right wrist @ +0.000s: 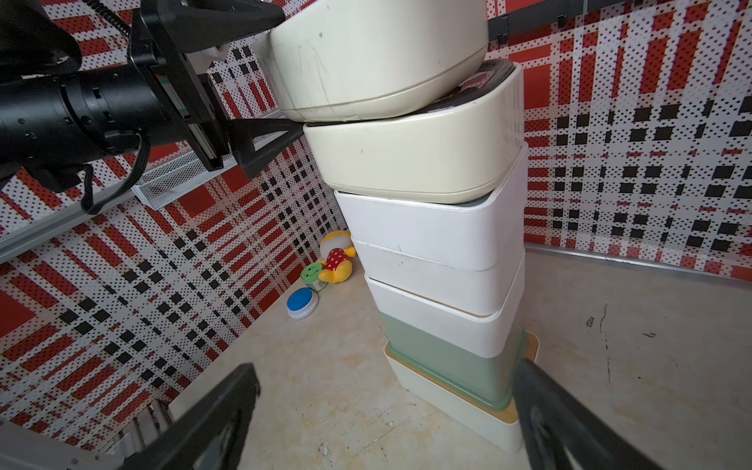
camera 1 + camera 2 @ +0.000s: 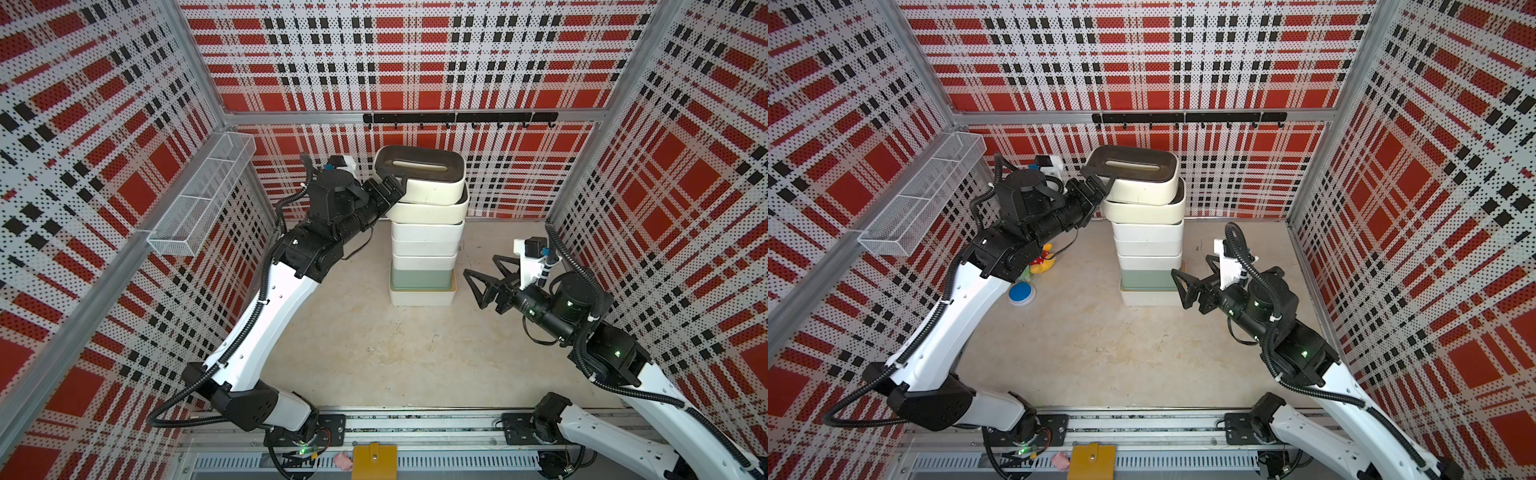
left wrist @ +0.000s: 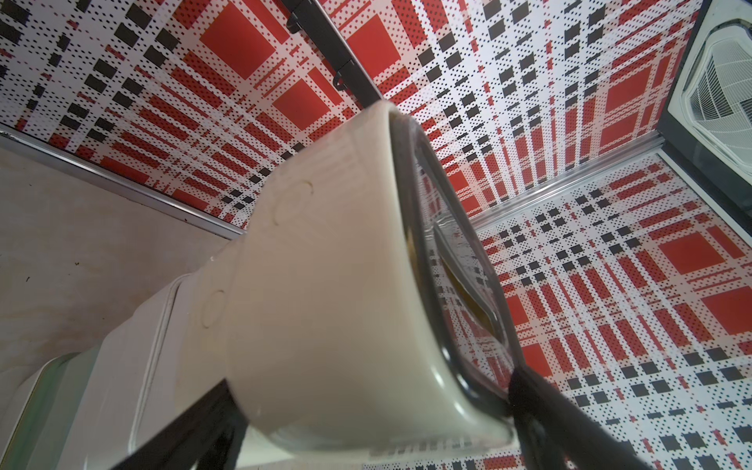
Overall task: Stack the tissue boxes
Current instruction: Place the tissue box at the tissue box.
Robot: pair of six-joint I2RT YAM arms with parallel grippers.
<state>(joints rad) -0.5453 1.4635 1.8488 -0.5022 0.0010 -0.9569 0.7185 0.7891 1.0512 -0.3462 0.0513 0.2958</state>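
Several tissue boxes stand in one tall stack (image 2: 424, 245) at the back middle of the floor. A white box with a tan lid (image 1: 455, 407) is at the bottom, with a mint-green box (image 1: 447, 358) on it. The top box (image 2: 419, 174), cream with a dark slotted lid, lies tilted on the one below. My left gripper (image 2: 395, 187) is open, its fingers wide above and below that box's left end (image 1: 374, 53); the lower finger lies under its edge. My right gripper (image 2: 482, 270) hangs open and holds nothing, high over the floor, to the right of the stack.
A yellow-red plush toy (image 2: 1044, 259), a blue disc (image 2: 1021, 293) and a green disc (image 1: 313, 274) lie by the left wall under my left arm. A wire basket (image 2: 199, 195) hangs on the left wall; a black hook rail (image 2: 457, 118) runs along the back wall.
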